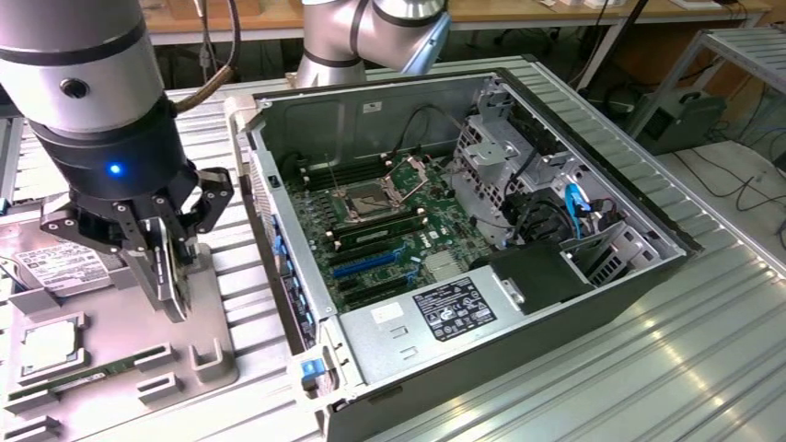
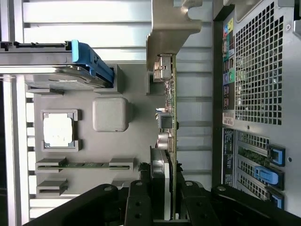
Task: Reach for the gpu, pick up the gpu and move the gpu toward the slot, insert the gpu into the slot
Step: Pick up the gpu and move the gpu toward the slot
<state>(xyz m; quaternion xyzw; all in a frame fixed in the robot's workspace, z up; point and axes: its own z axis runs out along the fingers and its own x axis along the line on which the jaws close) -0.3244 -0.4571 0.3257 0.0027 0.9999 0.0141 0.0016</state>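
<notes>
My gripper is shut on the gpu, a thin dark card that hangs on edge below the fingers, over the grey fixture tray at the exterior view's left. The wrist view looks along the gpu edge-on, with its silver bracket at the far end. There both black fingers of the gripper press on the card's sides. Blue and black expansion slots lie on the motherboard inside the open computer case, to the right of the gripper. I cannot tell which slot is the task's.
The tray also holds a processor chip, a green memory stick and a hard drive. The case's side wall stands between tray and motherboard. A power supply lies along the case's near side, and a drive cage is in the case's right part. The case's rear grille is close.
</notes>
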